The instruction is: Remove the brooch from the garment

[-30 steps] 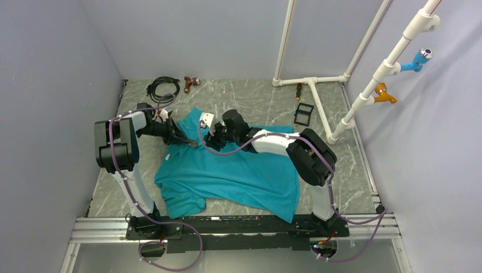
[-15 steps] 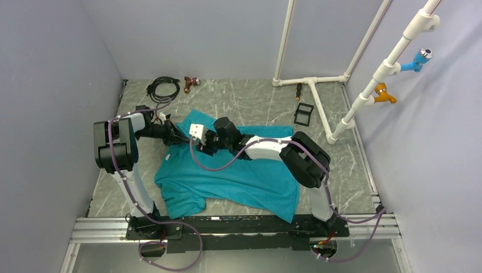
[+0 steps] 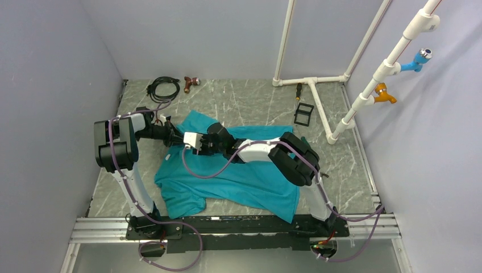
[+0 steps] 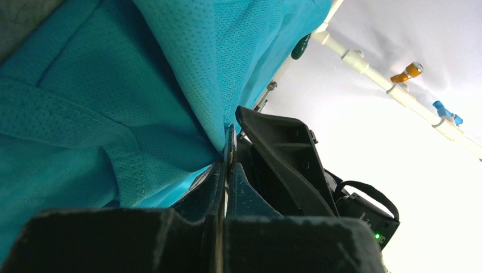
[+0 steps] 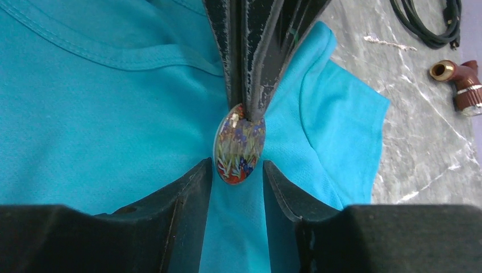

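Observation:
The teal t-shirt (image 3: 244,176) lies spread on the table. The brooch (image 5: 239,147) is an oval disc with a flowered face, held edge-up over the shirt's chest. My left gripper (image 3: 179,138) is shut on its far edge; in the left wrist view (image 4: 227,170) the thin rim (image 4: 230,145) shows between the pads, with shirt fabric (image 4: 113,114) beside them. My right gripper (image 5: 237,173) is open, one finger on each side of the brooch's near end, not touching it. The brooch is hidden in the top view.
A black cable (image 3: 162,87) and a reddish-brown tool (image 3: 190,83) lie at the back left. A screwdriver (image 3: 298,91), a black frame (image 3: 304,114) and white pipes (image 3: 318,108) stand at the back right. Bare marble table (image 5: 420,142) lies beyond the sleeve.
My right gripper has moved a little left and down, beside the left gripper, and now straddles the brooch. The left arm has stayed in place.

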